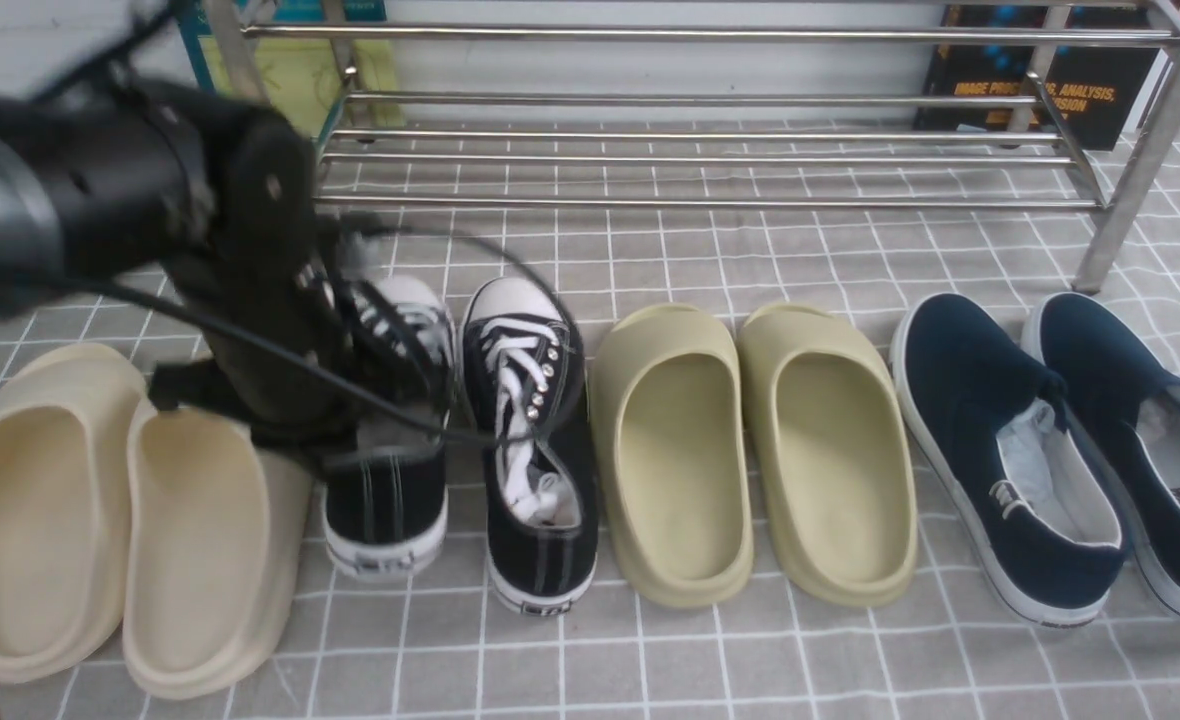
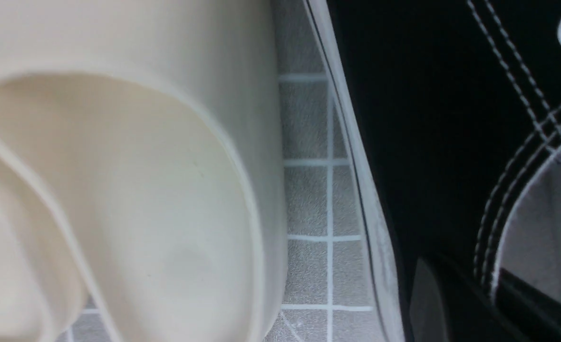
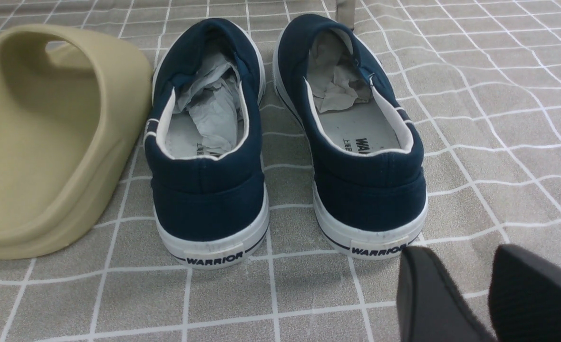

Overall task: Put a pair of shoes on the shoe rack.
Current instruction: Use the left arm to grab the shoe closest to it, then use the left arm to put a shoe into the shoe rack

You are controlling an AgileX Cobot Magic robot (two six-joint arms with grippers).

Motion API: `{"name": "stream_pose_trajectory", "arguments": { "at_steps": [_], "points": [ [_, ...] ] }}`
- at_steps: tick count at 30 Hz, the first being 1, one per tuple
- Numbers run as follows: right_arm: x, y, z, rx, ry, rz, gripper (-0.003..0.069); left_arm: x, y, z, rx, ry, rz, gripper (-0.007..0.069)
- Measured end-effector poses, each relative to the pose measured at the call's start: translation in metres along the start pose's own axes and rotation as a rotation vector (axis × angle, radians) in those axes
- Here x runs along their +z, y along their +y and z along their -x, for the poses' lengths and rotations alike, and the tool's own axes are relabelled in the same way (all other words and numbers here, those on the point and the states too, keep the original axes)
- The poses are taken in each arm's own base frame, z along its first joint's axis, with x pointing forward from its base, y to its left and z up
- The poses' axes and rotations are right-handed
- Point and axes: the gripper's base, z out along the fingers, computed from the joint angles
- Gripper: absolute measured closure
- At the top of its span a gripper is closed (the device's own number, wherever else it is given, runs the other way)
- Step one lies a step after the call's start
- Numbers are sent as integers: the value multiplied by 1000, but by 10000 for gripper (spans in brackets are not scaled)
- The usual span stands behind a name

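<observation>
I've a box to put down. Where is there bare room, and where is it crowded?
Free: the checked cloth between the shoe rack and the toes, and behind the heels. Crowded: the row, cream slippers to navy shoes.

Left to right: cream foam slippers (image 1: pixel 40 500), black canvas lace-up sneakers (image 1: pixel 540 540), olive foam slippers (image 1: pixel 670 450), navy slip-on shoes (image 1: pixel 990 440). Behind the lot, silver metal-tube shoe rack (image 1: pixel 700 100).

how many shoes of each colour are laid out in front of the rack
black sneakers: 2
cream slippers: 2
olive slippers: 2
navy slip-ons: 2
total: 8
</observation>
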Motion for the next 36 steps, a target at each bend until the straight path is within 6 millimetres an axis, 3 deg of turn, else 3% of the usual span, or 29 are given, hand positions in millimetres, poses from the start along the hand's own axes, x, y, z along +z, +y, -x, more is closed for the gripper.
{"name": "stream_pose_trajectory", "arguments": {
  "at_steps": [5, 11, 21, 36],
  "points": [
    [0, 0, 0, 0, 0, 0, 419, -45, -2, 20, 18, -121, -39, 638],
    [0, 0, 0, 0, 0, 0, 419, -58, 2, 49, -35, -202, -125, 638],
    [0, 0, 0, 0, 0, 0, 419, -16, 21, 105, -131, -209, -115, 638],
    [0, 0, 0, 0, 0, 0, 419, 35, 10, 178, -157, -356, -145, 638]
  ]
}}
